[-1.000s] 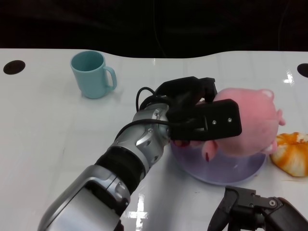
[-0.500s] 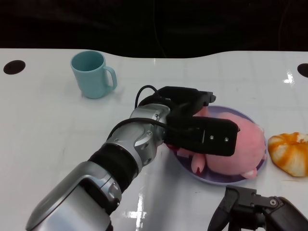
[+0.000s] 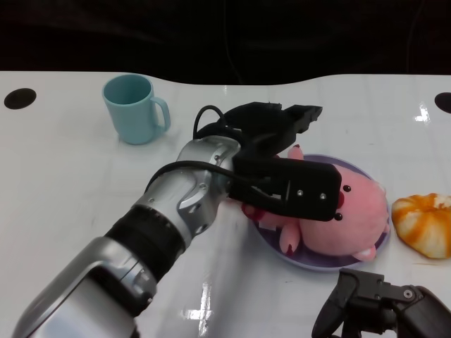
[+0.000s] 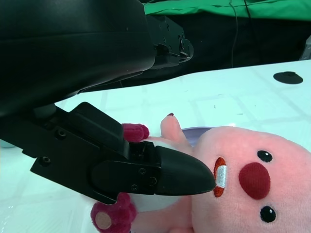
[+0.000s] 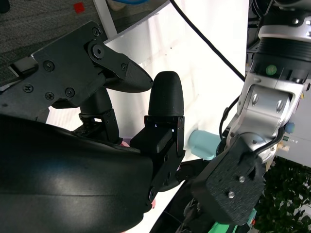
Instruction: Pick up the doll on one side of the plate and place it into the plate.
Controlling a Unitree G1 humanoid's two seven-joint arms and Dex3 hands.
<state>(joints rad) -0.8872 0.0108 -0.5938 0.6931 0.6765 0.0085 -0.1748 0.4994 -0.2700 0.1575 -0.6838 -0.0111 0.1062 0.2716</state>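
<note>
White tabletop carries the purple plate point(image 3: 278, 248) near its right edge, and the pink doll point(image 3: 345, 222) lies in it, long axis running left to right. Left hand point(image 3: 282, 169) is right over the doll's left end with fingers spread, seemingly holding nothing; the right hand point(image 3: 384, 313) waits closed at the near edge.

The left forearm point(image 3: 176, 211) is silver metal with a black ribbed band and a black cable point(image 3: 211, 137). The left hand point(image 3: 282, 165) is black, with small screws on flat plates.

Lab: white table point(image 3: 63, 183), green backdrop point(image 4: 218, 7).
</note>
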